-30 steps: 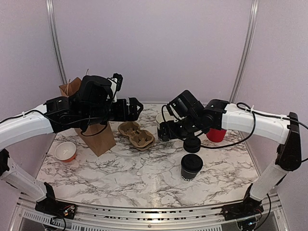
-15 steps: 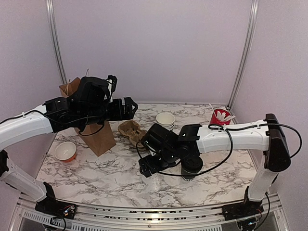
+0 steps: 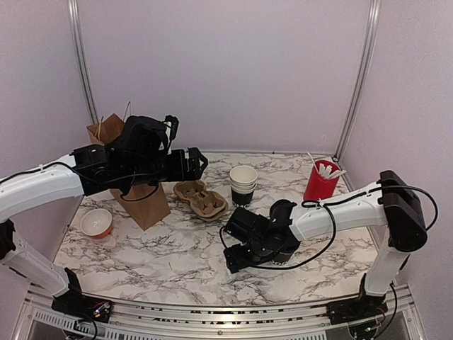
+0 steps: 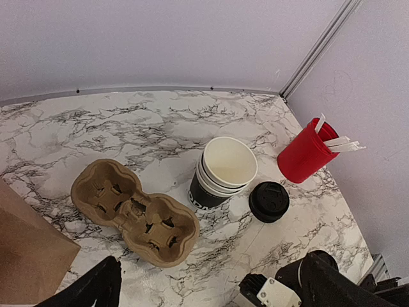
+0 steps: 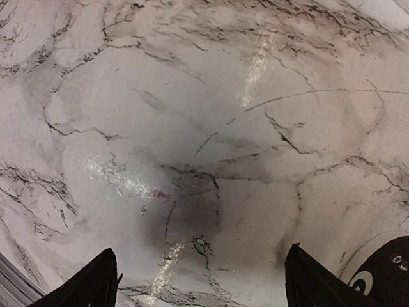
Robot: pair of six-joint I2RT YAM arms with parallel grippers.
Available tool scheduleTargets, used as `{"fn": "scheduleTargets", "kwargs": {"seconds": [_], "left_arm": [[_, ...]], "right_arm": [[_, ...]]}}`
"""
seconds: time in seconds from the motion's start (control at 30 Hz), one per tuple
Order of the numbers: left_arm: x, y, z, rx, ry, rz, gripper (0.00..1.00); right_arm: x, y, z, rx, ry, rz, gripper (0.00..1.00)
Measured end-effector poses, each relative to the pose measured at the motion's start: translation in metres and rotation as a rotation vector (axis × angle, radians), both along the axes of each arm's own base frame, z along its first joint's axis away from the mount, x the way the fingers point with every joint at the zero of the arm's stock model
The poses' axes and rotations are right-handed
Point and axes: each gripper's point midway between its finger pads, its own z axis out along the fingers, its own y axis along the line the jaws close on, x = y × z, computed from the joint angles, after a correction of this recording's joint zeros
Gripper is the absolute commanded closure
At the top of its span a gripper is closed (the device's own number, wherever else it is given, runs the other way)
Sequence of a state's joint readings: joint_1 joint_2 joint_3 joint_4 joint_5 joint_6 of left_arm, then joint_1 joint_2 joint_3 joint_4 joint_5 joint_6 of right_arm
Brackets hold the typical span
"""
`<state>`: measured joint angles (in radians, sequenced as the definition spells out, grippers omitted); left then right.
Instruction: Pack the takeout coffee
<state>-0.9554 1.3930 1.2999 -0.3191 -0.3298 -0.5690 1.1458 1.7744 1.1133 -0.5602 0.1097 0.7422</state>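
Black cup stack (image 3: 243, 185) stands upright, mouths up, 3 o'clock of the carrier (image 3: 200, 199); lettering unreadable. Left fingers (image 4: 96, 288) and right fingers (image 5: 96, 281) spread wide, empty.

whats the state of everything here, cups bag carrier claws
cup stack, upright, no lid
loose black lid, lying flat, on no cup
cup carrier, empty
paper bag, standing upright
red cup, upright, holding stirrers
left claw, open, empty
right claw, open, empty

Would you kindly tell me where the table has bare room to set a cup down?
Bare table in front between the bowl and right claw, and at the back between cup stack and red cup. Crowded around the carrier.
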Motion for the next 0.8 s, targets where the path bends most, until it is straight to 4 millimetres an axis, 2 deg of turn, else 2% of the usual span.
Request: {"fn": "scheduleTargets", "kwargs": {"seconds": [0.13,0.4,0.8], "left_arm": [[0.0,0.0,0.0,-0.003,0.003,-0.001,0.01],[0.001,-0.006,-0.012,0.013,0.027,-0.009,0.01],[0.001,-0.013,-0.024,0.022,0.057,-0.029,0.01]], "right_arm": [[0.009,-0.02,-0.013,-0.022,-0.006,-0.063,0.12],[0.03,-0.073,-0.014,-0.041,-0.039,-0.216,0.13],[0.048,-0.154,-0.012,-0.047,-0.058,-0.422,0.13]]}}
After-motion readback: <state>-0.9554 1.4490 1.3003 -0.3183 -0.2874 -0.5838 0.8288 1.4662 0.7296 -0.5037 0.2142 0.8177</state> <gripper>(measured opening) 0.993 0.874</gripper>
